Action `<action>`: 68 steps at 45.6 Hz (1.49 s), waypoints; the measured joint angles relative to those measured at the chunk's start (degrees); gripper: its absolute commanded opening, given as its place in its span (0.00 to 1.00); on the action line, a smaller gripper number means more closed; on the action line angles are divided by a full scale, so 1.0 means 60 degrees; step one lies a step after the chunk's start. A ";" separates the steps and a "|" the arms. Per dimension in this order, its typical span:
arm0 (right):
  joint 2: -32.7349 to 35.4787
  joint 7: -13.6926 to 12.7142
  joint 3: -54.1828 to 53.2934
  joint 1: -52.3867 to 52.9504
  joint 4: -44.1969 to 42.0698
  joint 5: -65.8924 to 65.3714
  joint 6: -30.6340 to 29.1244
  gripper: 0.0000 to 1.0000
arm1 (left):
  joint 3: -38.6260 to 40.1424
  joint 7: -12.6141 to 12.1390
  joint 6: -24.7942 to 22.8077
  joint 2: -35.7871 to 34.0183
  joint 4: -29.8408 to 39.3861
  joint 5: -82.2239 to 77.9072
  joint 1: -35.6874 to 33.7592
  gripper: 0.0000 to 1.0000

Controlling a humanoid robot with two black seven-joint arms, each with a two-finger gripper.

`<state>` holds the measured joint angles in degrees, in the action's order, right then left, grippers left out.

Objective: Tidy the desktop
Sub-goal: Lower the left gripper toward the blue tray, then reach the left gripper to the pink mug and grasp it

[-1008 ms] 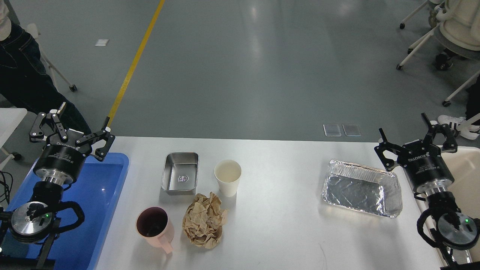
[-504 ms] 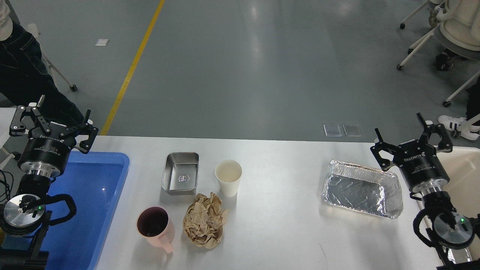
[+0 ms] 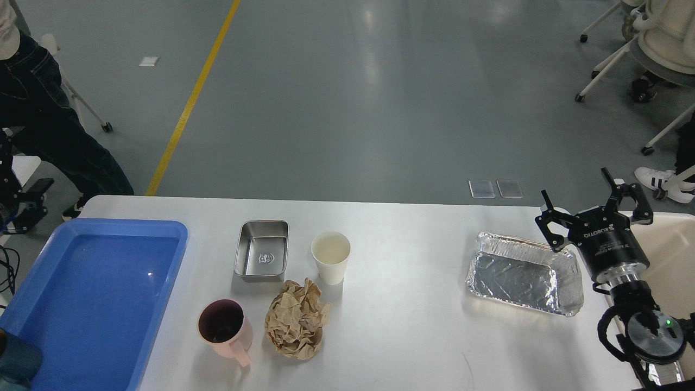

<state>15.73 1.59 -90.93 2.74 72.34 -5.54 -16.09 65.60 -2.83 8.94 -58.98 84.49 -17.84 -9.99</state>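
Observation:
The white desktop [image 3: 412,331] holds a small steel tray [image 3: 260,251], a white paper cup [image 3: 330,256], a crumpled brown paper ball [image 3: 296,325], a pink mug [image 3: 223,328] and a foil tray [image 3: 524,273]. My right gripper [image 3: 581,195] is open and empty, raised just beyond the foil tray's right end, near the table's right edge. Of my left gripper only a black part [image 3: 24,201] shows at the far left edge, off the table; its fingers cannot be told apart.
A blue plastic tray [image 3: 87,304] with a dark teal mug in it lies at the table's left end. A cream-coloured bin [image 3: 676,255] stands at the right, behind my right arm. A person's legs [image 3: 49,125] are at the back left, chairs at the back right.
My left arm has swung left and back, off the blue tray and almost out of view. My right gripper has hardly moved, still open.

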 measured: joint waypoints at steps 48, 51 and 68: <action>0.0044 0.0000 0.0361 0.0073 -0.0018 -0.0004 0.0149 1.00 | -0.5705 0.0080 -0.1348 -0.3455 0.2751 -0.5809 0.0307 0.97; 0.0082 0.0000 0.0361 0.0039 -0.0017 -0.0015 0.0159 1.00 | -0.5723 0.0142 -0.1347 -0.3366 0.2751 -0.6133 0.0442 0.97; 0.0021 0.0000 0.0361 -0.0002 -0.0018 -0.0522 0.0139 1.00 | -0.5720 0.0668 -0.1820 -0.2799 0.2726 -0.6442 -0.0456 0.97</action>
<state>15.86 1.58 -88.76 2.73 72.23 -8.67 -15.25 31.28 1.18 -1.98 -75.78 100.84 -56.49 -12.73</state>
